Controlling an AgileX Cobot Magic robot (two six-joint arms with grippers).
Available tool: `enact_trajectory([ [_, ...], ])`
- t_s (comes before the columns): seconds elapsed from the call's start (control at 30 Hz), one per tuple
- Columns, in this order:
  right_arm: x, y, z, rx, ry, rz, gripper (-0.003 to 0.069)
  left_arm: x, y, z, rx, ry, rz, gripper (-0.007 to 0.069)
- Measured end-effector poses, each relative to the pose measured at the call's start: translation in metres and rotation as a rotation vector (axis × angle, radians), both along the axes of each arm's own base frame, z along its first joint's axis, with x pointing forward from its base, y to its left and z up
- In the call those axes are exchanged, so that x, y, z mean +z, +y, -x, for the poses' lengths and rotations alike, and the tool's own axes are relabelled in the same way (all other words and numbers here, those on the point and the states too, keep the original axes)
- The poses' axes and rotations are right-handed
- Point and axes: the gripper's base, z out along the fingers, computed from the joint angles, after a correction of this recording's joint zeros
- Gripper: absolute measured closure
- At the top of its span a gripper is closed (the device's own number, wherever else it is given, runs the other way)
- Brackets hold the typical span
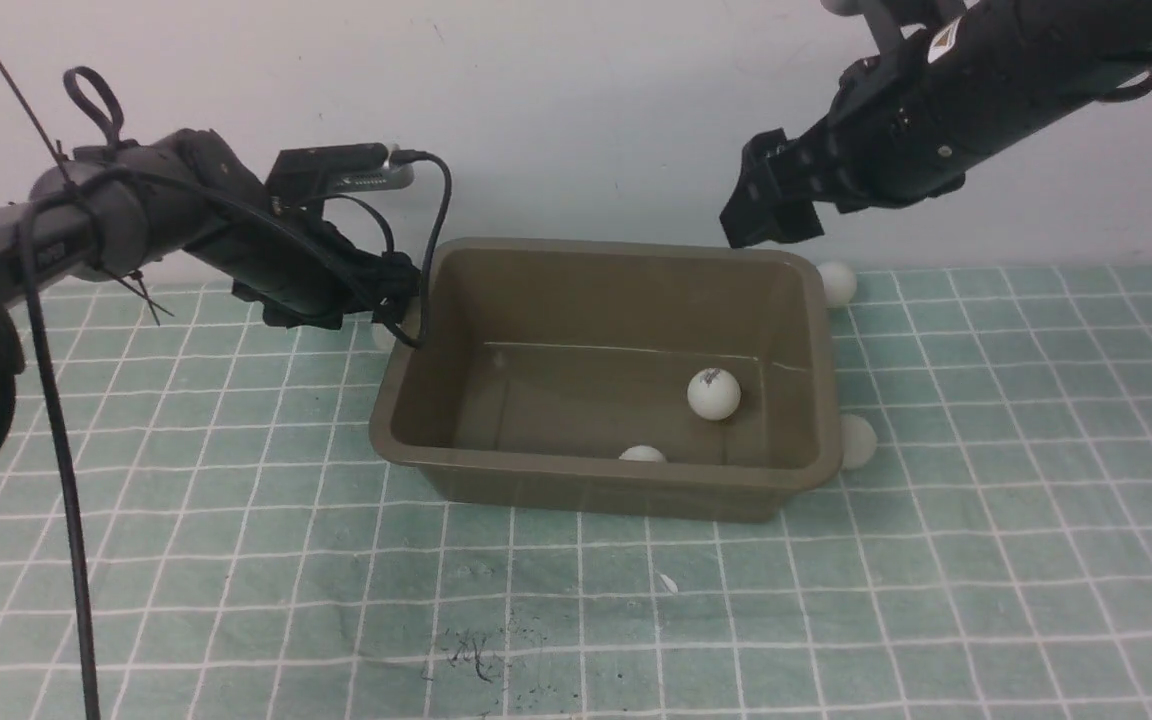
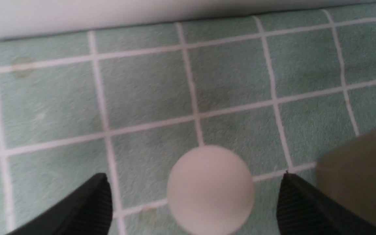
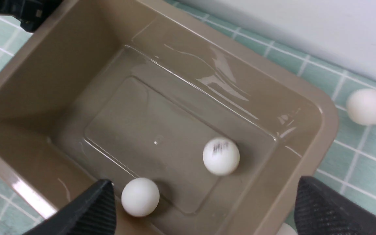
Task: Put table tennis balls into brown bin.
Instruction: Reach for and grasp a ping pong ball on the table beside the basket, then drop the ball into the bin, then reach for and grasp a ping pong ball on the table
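The brown bin stands mid-table with two table tennis balls inside: one with a dark logo and a plain one by the near wall. Two more balls lie outside its right end, one at the far corner and one at the near corner. A fifth ball rests on the cloth at the bin's far-left corner. My left gripper is open and straddles this ball without touching it. My right gripper hangs open and empty above the bin's right end.
A green checked cloth covers the table up to the white back wall. The bin's wall stands right beside one left finger. Black cables hang from the left arm at the near left.
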Motion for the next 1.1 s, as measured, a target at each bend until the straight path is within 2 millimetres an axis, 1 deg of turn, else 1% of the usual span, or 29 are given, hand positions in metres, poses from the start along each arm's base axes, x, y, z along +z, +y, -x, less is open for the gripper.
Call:
enact_trajectory([
  [0.03,0.000,-0.001,0.000,-0.003,0.001,0.002,-0.0031,-0.002,0.000,0.000,0.000,0.002,-0.001,0.0024],
  [0.07,-0.001,-0.005,-0.001,-0.025,0.015,0.012,-0.0031,-0.009,-0.004,-0.001,-0.002,0.012,0.001,0.0055],
  [0.1,-0.002,-0.008,-0.001,-0.035,0.021,0.019,-0.0031,-0.010,-0.004,-0.001,0.007,0.011,0.009,0.0071],
  [0.17,-0.003,-0.016,-0.003,-0.066,0.030,0.035,-0.0025,-0.010,-0.004,-0.003,0.009,0.001,0.007,0.0136],
  [0.2,-0.003,-0.021,-0.004,-0.085,0.035,0.047,-0.0016,-0.010,-0.003,-0.003,0.008,0.002,0.000,0.0199],
  [0.23,-0.004,-0.028,-0.006,-0.103,0.039,0.067,0.0001,-0.008,-0.002,-0.002,0.000,0.004,-0.019,0.0295],
  [0.27,-0.004,-0.030,-0.006,-0.108,0.041,0.069,0.0005,-0.008,-0.002,-0.002,-0.002,0.005,-0.023,0.0298],
  [0.3,-0.005,-0.036,-0.007,-0.126,0.046,0.082,0.0020,-0.006,-0.001,-0.001,-0.009,0.009,-0.037,0.0295],
  [0.33,-0.006,-0.053,-0.010,-0.176,0.071,0.107,0.0063,0.004,0.004,0.004,-0.043,0.041,-0.092,0.0279],
  [0.37,-0.008,-0.061,-0.010,-0.199,0.092,0.115,0.0088,0.013,0.008,0.007,-0.050,0.057,-0.118,0.0279],
  [0.4,-0.011,-0.070,-0.010,-0.223,0.111,0.116,0.0102,0.017,0.011,0.008,-0.051,0.067,-0.132,0.0279],
  [0.47,-0.022,-0.086,-0.008,-0.273,0.177,0.111,0.0136,0.048,0.018,0.014,-0.050,0.052,-0.155,0.0279],
  [0.5,-0.032,-0.093,-0.007,-0.295,0.218,0.105,0.0148,0.070,0.019,0.018,-0.053,0.031,-0.153,0.0279],
  [0.53,-0.040,-0.095,-0.006,-0.302,0.245,0.098,0.0153,0.086,0.018,0.021,-0.059,0.009,-0.147,0.0279],
  [0.57,-0.051,-0.096,-0.005,-0.305,0.269,0.093,0.0157,0.101,0.014,0.025,-0.073,-0.016,-0.137,0.0279],
  [0.6,-0.064,-0.095,-0.005,-0.301,0.293,0.087,0.0159,0.122,0.003,0.031,-0.116,-0.062,-0.123,0.0279],
  [0.63,-0.064,-0.094,-0.006,-0.302,0.292,0.083,0.0159,0.124,0.001,0.032,-0.125,-0.068,-0.121,0.0279],
  [0.67,-0.083,-0.091,-0.008,-0.299,0.315,0.065,0.0160,0.136,-0.015,0.037,-0.188,-0.105,-0.111,0.0279],
  [0.7,-0.095,-0.089,-0.011,-0.299,0.330,0.055,0.0160,0.138,-0.028,0.040,-0.237,-0.116,-0.108,0.0279],
  [0.73,-0.106,-0.086,-0.015,-0.297,0.341,0.050,0.0160,0.137,-0.041,0.043,-0.282,-0.112,-0.106,0.0279],
  [0.8,-0.124,-0.083,-0.022,-0.297,0.364,0.031,0.0160,0.125,-0.064,0.046,-0.350,-0.082,-0.104,0.0279],
  [0.87,-0.138,-0.079,-0.027,-0.286,0.379,0.009,0.0160,0.105,-0.084,0.047,-0.401,-0.028,-0.110,0.0268],
  [0.9,-0.145,-0.076,-0.030,-0.277,0.383,-0.003,0.0160,0.094,-0.093,0.048,-0.421,0.004,-0.117,0.0247],
  [0.97,-0.153,-0.071,-0.032,-0.259,0.385,-0.024,0.0160,0.078,-0.102,0.050,-0.433,0.055,-0.142,0.0172],
  [1.0,-0.156,-0.068,-0.033,-0.249,0.384,-0.028,0.0160,0.074,-0.103,0.050,-0.430,0.068,-0.156,0.0131],
  [1.07,-0.164,-0.065,-0.037,-0.244,0.372,-0.042,0.0160,0.073,-0.101,0.050,-0.395,0.082,-0.175,0.0079],
  [1.1,-0.168,-0.064,-0.039,-0.249,0.369,-0.051,0.0160,0.076,-0.099,0.049,-0.374,0.084,-0.180,0.0077],
])
